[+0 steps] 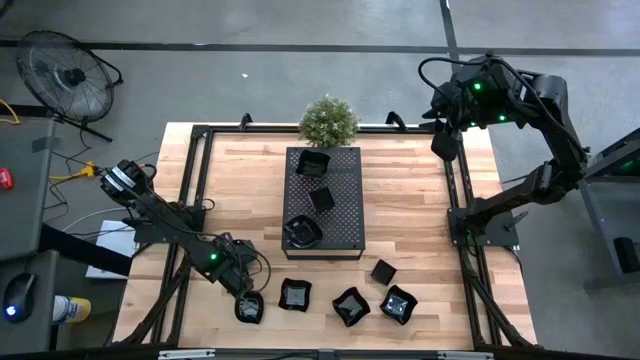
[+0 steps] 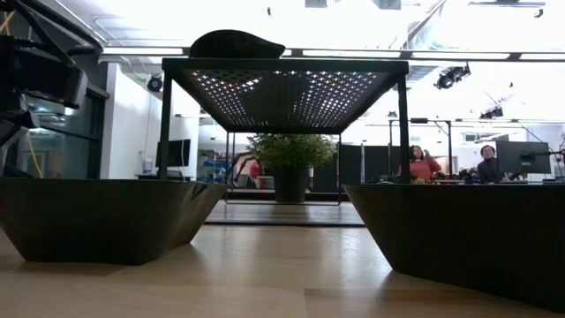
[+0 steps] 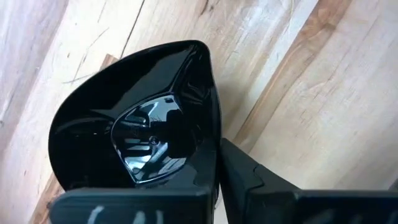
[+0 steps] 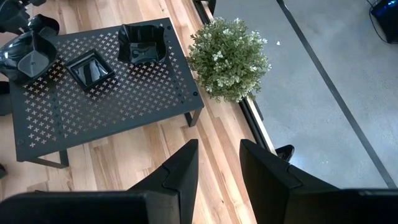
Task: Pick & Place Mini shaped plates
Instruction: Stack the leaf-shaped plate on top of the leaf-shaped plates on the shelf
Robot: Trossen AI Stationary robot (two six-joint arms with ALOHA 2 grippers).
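the mini shaped plates sit in 2 groups: 3 on the perforated tray [image 1: 340,215] in the middle of the surface [image 1: 410,200], and 5 on the bare wood along the near edge. the one in play is the leftmost plate [image 1: 249,307] of that near row, a glossy black dish with a rounded, flaring rim that comes to a point on one side. the left gripper [image 1: 243,296] is down on it, jaws closed on its rim, one finger inside the bowl and one outside as the left wrist view shows it [image 3: 124,143]. the pinch looks to catch only a thin strip of slick, hard rim, so the dish could slip out or swing and tilt once lifted; a tilt might knock it against the neighbouring plate [image 1: 295,294] just beside it. whether the dish is off the wood yet is hard to tell from above. the other near plates are a squarish one, a wavy-rimmed one [image 1: 351,305], a small square [image 1: 384,271] and another fluted one [image 1: 398,304]. the tray is dark metal punched with small crosses and stands on thin legs; the wood is pale and planked. a small bushy potted plant [image 1: 328,120] stands at the far edge. the right gripper [image 4: 217,171] waits high over the far right corner, jaws apart and empty.
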